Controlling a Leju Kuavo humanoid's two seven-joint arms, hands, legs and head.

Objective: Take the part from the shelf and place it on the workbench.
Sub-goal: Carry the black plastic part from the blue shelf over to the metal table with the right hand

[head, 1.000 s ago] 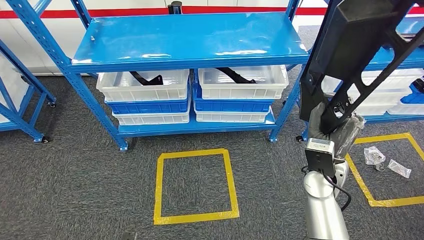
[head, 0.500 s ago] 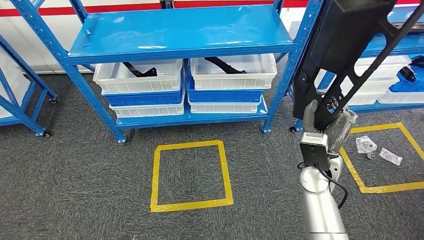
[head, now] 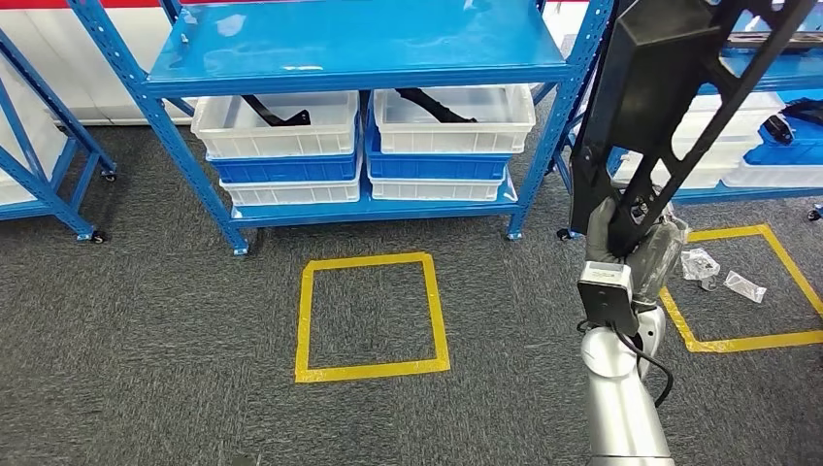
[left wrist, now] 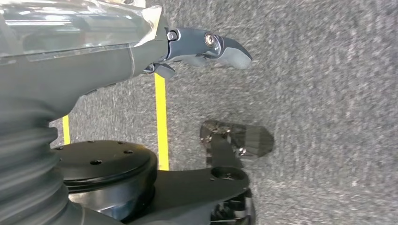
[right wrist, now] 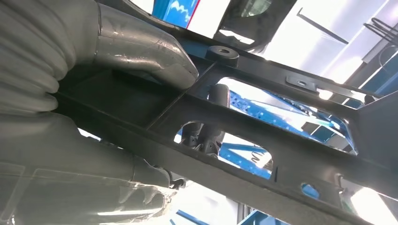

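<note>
Right hand (head: 631, 238) raised at the end of its silver arm, gripping the lower end of a long black frame part (head: 670, 87). Part rises up and away from the hand at a slant, out past the top edge of the head view. It is an open lattice with cut-outs and cross-struts. In the right wrist view the grey thumb (right wrist: 145, 49) lies pressed across one bar of the part (right wrist: 263, 136), darker fingers wrapped under it; grip is closed on the part, clear plastic wrap over the hand's back.

Left hand (left wrist: 206, 47) hangs low over the grey carpet, thumb and fingers open with nothing between them. A strip of yellow floor tape (left wrist: 162, 122) runs just under it.

Beyond and to the left of the right hand: blue steel shelf rack (head: 359, 49), its lower level carrying white bins (head: 277, 126) stacked on blue bins (head: 437, 165). Black parts (head: 277, 115) lie in the two top white bins. On the floor left of the hand, a yellow taped square (head: 371, 316). Just right of the hand, a second taped square (head: 767, 291) with crumpled clear plastic bags (head: 718, 272) lying inside it. Further right, another blue rack (head: 776, 92) with more white bins.
</note>
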